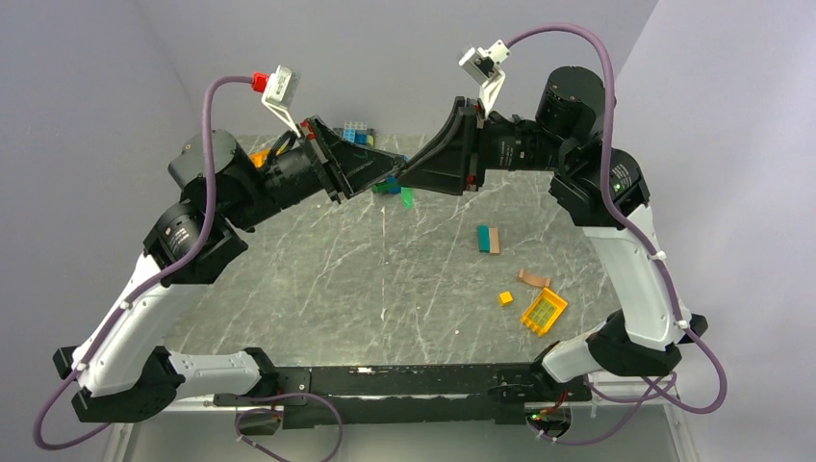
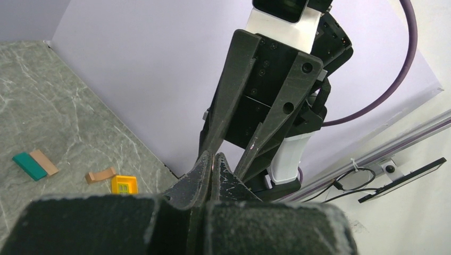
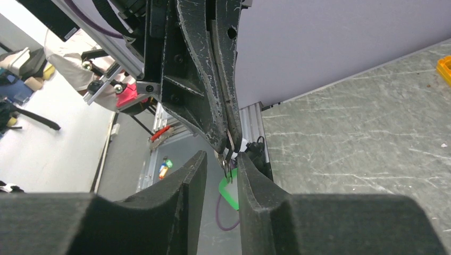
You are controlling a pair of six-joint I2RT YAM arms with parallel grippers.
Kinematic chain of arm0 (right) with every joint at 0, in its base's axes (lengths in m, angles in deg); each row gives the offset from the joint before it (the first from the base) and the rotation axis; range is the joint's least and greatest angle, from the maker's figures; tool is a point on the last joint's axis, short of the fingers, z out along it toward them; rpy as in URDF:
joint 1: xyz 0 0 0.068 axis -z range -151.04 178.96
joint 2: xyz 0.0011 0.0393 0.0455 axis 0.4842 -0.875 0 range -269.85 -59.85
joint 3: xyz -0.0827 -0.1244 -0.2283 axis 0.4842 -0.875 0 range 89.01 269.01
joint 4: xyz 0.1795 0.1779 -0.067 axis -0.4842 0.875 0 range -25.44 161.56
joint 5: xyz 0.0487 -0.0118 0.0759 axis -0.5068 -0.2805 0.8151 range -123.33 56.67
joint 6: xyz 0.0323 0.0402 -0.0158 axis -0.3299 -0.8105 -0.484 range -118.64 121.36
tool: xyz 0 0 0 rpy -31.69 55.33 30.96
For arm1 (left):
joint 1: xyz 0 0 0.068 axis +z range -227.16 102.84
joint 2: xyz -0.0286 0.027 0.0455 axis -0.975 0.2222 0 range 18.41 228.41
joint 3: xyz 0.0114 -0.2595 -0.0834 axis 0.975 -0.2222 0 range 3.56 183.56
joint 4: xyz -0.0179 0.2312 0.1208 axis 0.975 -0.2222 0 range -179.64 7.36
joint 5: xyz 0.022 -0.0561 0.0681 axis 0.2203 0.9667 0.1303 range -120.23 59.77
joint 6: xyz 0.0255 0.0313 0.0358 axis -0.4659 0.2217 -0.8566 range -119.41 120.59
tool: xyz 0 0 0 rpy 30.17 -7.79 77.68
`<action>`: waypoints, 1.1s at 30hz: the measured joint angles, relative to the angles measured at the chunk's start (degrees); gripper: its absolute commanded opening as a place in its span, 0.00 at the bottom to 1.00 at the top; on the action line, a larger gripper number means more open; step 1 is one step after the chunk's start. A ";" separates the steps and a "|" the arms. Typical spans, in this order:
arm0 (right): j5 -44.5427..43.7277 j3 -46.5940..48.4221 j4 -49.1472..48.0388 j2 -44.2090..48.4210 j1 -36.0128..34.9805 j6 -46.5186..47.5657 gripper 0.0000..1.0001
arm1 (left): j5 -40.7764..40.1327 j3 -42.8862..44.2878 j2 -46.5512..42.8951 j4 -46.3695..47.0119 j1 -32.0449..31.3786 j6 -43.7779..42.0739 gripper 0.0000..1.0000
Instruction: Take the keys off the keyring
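Left hand (image 1: pixel 385 185) and right hand (image 1: pixel 404 179) sit nose to nose, keyring (image 3: pixel 227 159) in the gap I think; blocks (image 1: pixel 489 239) litter the bench's (image 1: pixel 318 279) right.

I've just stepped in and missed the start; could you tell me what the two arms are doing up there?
High over the table, the left gripper is shut on the keyring, with a green tag hanging below. The right gripper meets it there, open, jaws either side of the dangling metal, not yet gripping.

Grey marble table (image 1: pixel 385 289): yellow grid block (image 1: pixel 544 311); small yellow cube (image 1: pixel 505 297) beside it; tan piece (image 1: pixel 532 278) just behind; teal-and-tan pair (image 1: pixel 488 239) farther behind.
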 measured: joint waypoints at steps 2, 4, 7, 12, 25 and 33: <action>0.04 -0.07 0.00 0.00 -0.04 0.07 0.23 | 0.00 0.00 0.17 0.00 0.00 0.00 0.00; 0.15 -0.26 0.00 0.00 -0.04 0.07 0.16 | 0.04 0.00 0.35 -0.02 0.00 -0.02 0.00; 0.33 -1.07 -0.17 0.04 -0.04 0.02 0.06 | 0.22 0.00 0.50 -0.20 0.00 -0.11 0.00; 1.36 -2.08 -0.44 0.59 0.09 -0.66 0.00 | 1.70 0.02 0.72 -0.09 0.04 -0.35 0.00; 1.90 -14.53 -14.01 7.98 0.35 -6.71 0.00 | 7.76 -0.66 1.40 4.48 0.07 -0.63 0.00; 1.31 -20.48 -27.74 9.70 0.35 -14.27 0.00 | 7.26 -4.81 -0.20 13.66 0.22 -0.24 0.00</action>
